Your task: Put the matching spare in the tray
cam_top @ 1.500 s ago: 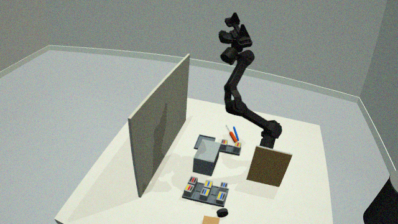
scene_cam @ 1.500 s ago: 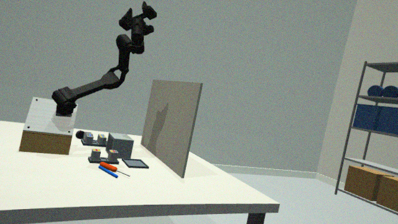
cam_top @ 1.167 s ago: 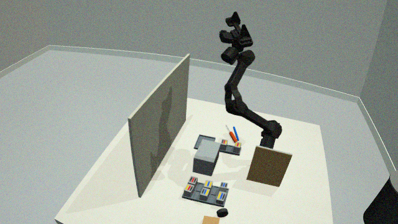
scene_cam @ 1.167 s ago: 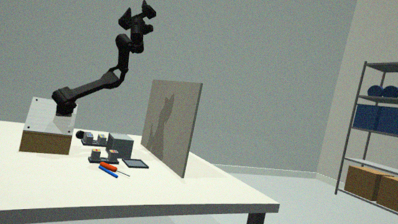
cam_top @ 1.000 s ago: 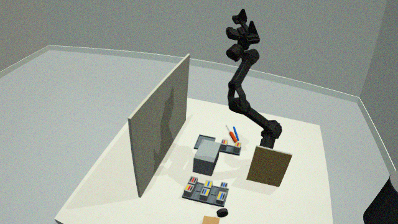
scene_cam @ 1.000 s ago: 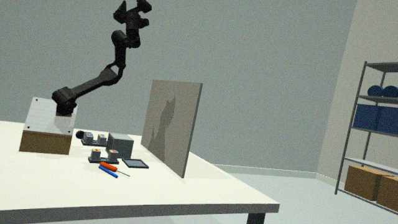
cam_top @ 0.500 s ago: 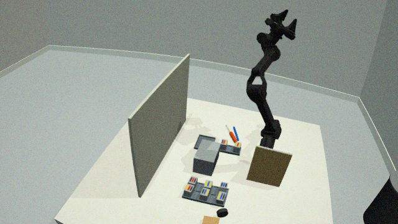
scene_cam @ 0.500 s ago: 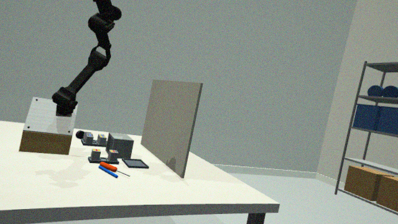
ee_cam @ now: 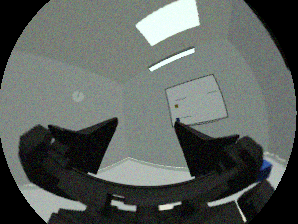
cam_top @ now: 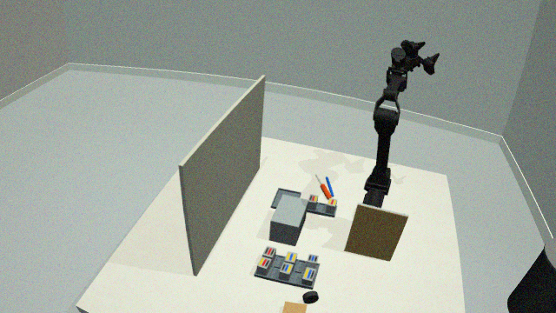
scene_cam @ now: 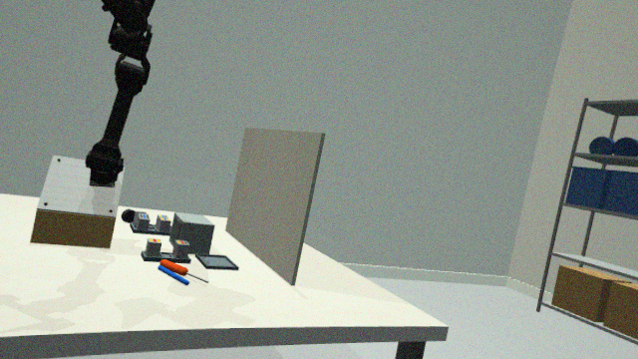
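Observation:
My gripper (cam_top: 427, 52) (ee_cam: 147, 121) is open and empty. It is raised high above the table on the upright arm and points up and away; the wrist view shows only walls and ceiling between the fingers. The mounted unit, a grey box (cam_top: 287, 216) (scene_cam: 192, 231), stands mid-table; its back is not visible. A flat dark tray (cam_top: 284, 193) (scene_cam: 216, 261) lies beside it. Several spares with coloured stripes (cam_top: 286, 269) (scene_cam: 143, 218) sit in a dark rack at the front. Two more spares (cam_top: 333, 203) (scene_cam: 154, 244) sit on a small holder by the unit.
A tall beige board (cam_top: 226, 169) (scene_cam: 274, 199) stands on the table left of the unit. The arm's brown base block (cam_top: 375, 232) (scene_cam: 72, 228) is at the right. An orange screwdriver (cam_top: 325, 190) (scene_cam: 173, 267) and a blue pen (cam_top: 330, 186) (scene_cam: 173, 274) lie near the holder. A black puck (cam_top: 310, 296) lies at the front.

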Controlling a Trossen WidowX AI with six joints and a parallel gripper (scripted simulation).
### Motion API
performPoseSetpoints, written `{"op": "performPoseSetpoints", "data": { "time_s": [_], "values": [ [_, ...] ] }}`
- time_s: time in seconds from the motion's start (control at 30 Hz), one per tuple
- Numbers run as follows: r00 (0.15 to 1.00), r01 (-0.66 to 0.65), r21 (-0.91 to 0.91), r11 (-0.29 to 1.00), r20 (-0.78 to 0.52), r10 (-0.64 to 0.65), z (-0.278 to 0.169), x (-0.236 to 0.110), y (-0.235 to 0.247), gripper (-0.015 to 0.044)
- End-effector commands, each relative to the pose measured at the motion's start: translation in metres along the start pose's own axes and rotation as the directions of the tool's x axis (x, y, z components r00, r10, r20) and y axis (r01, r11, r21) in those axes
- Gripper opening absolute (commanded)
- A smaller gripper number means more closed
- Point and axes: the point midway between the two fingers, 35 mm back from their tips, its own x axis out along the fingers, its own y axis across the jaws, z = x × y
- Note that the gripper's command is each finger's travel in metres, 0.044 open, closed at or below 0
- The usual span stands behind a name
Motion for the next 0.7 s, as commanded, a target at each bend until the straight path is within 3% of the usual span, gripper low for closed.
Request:
{"op": "performPoseSetpoints", "data": {
  "time_s": [0.0, 0.17, 0.33, 0.67],
  "values": [
    [0.984, -0.054, 0.011, 0.998, -0.169, 0.055, -0.06, 0.004, 0.018, 0.044],
    [0.911, -0.137, 0.03, 0.99, -0.389, 0.138, -0.138, -0.01, 0.049, 0.044],
    [0.779, -0.231, 0.07, 0.971, -0.585, 0.227, -0.208, -0.047, 0.086, 0.044],
    [0.383, -0.423, 0.209, 0.882, -0.841, 0.383, -0.303, -0.176, 0.161, 0.044]
  ]
}}
